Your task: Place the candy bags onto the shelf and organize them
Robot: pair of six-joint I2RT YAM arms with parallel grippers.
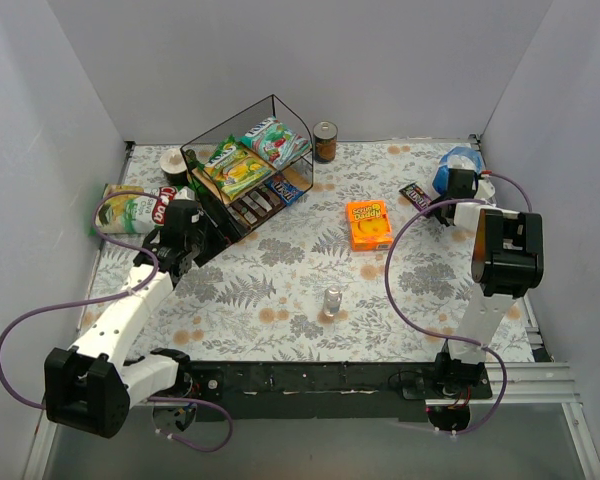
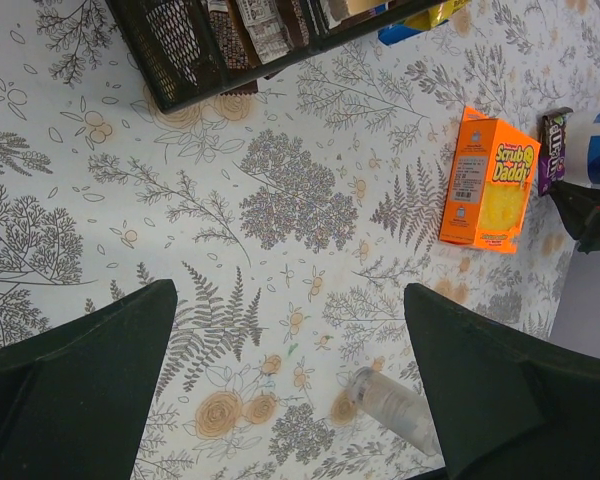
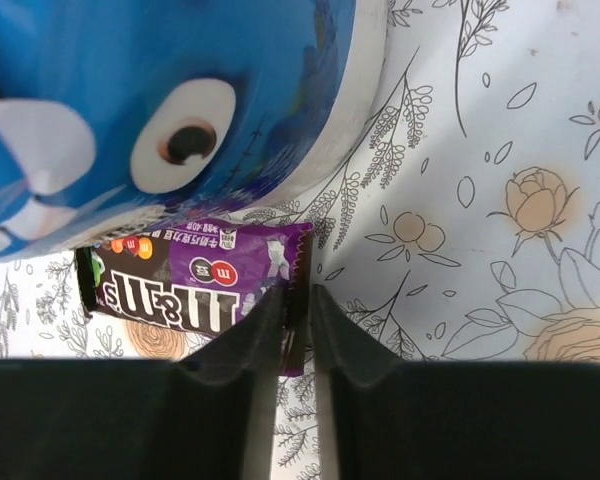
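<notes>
The purple wrapper (image 3: 195, 275) lies flat on the cloth, beside the round blue pouch (image 3: 160, 100). My right gripper (image 3: 298, 320) stands over its crimped right end, jaws drawn narrow with that edge between them and a thin gap still showing. In the top view this is at the far right (image 1: 415, 195). The shelf (image 1: 250, 160) stands at the back left with a green-yellow bag (image 1: 235, 168) and a teal-white bag (image 1: 273, 140) on top, and dark wrappers (image 1: 255, 205) and a small blue pack (image 1: 287, 188) below. My left gripper (image 2: 290, 360) hangs wide open and empty near the shelf's front corner.
An orange cardboard box (image 1: 369, 223) lies mid-table. A small clear bottle (image 1: 332, 301) stands near the front centre. A brown can (image 1: 325, 141) stands just right of the shelf. A cup (image 1: 173, 165) and a green-white pack (image 1: 130, 210) sit left of the shelf.
</notes>
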